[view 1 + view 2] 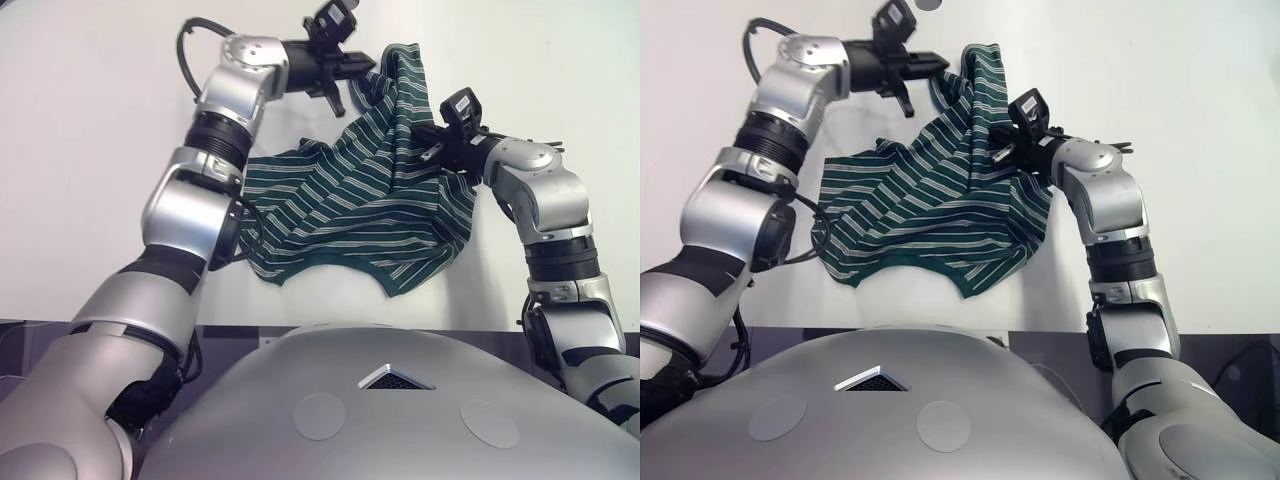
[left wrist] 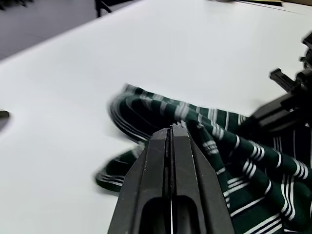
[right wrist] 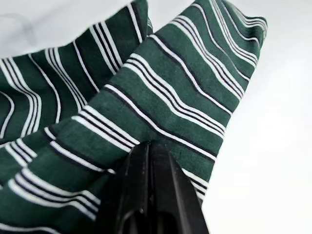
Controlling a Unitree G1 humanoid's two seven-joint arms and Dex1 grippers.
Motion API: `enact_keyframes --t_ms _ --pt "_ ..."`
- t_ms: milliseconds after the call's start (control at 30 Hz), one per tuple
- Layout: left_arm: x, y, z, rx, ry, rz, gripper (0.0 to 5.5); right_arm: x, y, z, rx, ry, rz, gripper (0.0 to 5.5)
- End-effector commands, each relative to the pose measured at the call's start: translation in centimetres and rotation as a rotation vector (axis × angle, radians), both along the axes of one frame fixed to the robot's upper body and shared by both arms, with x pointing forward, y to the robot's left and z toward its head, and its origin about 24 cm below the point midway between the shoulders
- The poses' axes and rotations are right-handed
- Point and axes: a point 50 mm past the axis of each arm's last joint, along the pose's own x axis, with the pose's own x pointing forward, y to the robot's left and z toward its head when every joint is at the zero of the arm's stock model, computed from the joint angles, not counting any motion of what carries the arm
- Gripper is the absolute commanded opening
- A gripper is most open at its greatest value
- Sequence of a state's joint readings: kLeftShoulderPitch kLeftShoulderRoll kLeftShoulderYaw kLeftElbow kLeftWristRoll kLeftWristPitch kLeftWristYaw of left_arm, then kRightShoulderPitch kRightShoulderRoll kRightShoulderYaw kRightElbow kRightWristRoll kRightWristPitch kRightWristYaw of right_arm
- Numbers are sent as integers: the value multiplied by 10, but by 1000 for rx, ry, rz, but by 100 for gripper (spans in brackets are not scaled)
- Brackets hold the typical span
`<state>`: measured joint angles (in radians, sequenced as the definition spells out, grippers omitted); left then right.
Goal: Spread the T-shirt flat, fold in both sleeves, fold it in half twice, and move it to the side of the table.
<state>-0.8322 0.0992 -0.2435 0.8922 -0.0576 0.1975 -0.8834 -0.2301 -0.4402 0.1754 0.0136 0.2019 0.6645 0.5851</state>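
Your T-shirt (image 1: 350,205) sits bunched on table (image 1: 90,110), near centre, far part lifted. L gripper (image 1: 366,67): jaws closed tight, pinching far edge. R gripper (image 1: 431,152): jaws closed tight on fold, shirt's right side.

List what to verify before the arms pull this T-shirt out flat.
1. Left pincer shut on the T-shirt: ok.
2. Right pincer shut on the cloth: ok.
3. T-shirt spread flat: not ok, it is bunched and creased.
4. Sleeves located: cannot tell, they are lost in the folds.
5. T-shirt wholly on the table: ok, the near hem lies inside the edge.
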Motion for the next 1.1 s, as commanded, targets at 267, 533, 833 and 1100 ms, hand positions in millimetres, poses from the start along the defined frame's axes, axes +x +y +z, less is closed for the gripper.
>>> enact_keyframes --t_ms 267,533,833,1100 --pt "-10 -11 -46 375 0 81 0 -7 7 -8 -29 38 31 3" --pt "-6 52 -58 535 51 169 0 5 -7 -12 -74 -5 -130 3" --pt "2 70 -49 392 16 302 0 11 7 7 51 -95 -120 3" --pt "7 113 -42 382 -19 443 0 4 -23 -26 -140 43 -202 3"
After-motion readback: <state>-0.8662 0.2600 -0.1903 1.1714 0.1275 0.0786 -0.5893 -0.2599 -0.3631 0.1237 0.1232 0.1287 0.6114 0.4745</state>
